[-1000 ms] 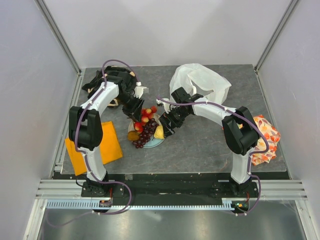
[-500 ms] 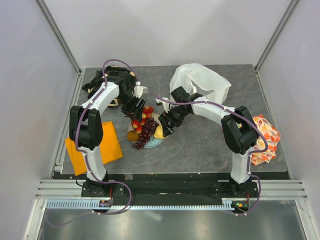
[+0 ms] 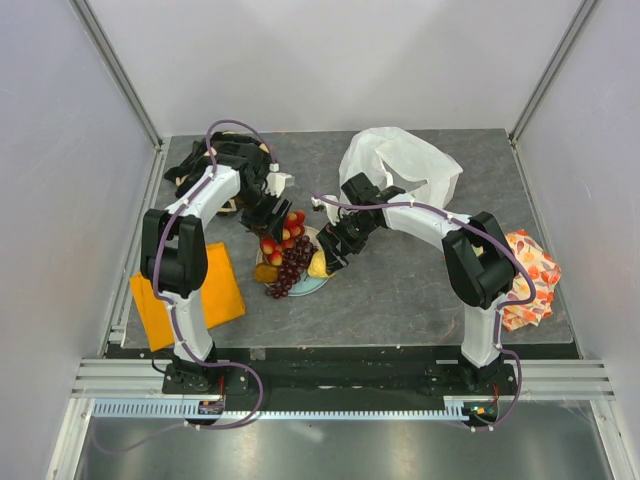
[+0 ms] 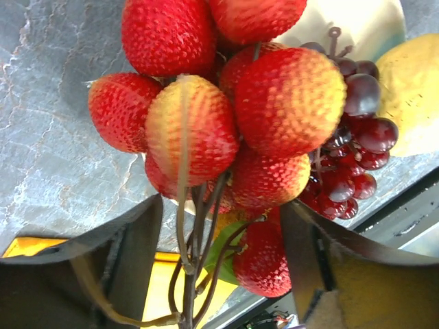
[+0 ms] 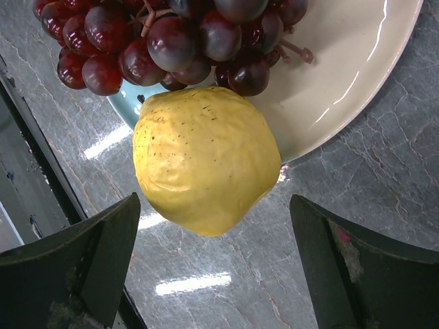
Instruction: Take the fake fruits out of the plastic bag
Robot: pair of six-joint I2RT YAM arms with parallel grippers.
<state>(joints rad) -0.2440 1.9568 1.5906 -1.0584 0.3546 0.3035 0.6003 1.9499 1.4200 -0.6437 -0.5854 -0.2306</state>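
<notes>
On pale round plate (image 5: 357, 68), well apart from crinkled white translucent plastic bag (image 3: 400, 160): bumpy red-and-yellow plastic berry cluster (image 4: 226, 123) and dark purple grape bunch (image 5: 171, 41), with smooth yellow plastic lemon (image 5: 206, 161) at the rim. Left gripper (image 4: 223, 236) spread either side of thin berry stems, gripping nothing. Right gripper (image 5: 214, 209) wide apart astride lemon, not touching. Probably light, hollow, stiff. Lemon likely slick and prone to roll, so pinch across its middle. Lift cluster by gathered stems.

Pale plate (image 3: 314, 285) is sitting at frame centre on the grey table (image 3: 400, 290). Plain orange cloth (image 3: 222, 292) is lying lower left; patterned cloth (image 3: 532, 280) bunching at right edge; black bag (image 3: 186, 162) resting upper left.
</notes>
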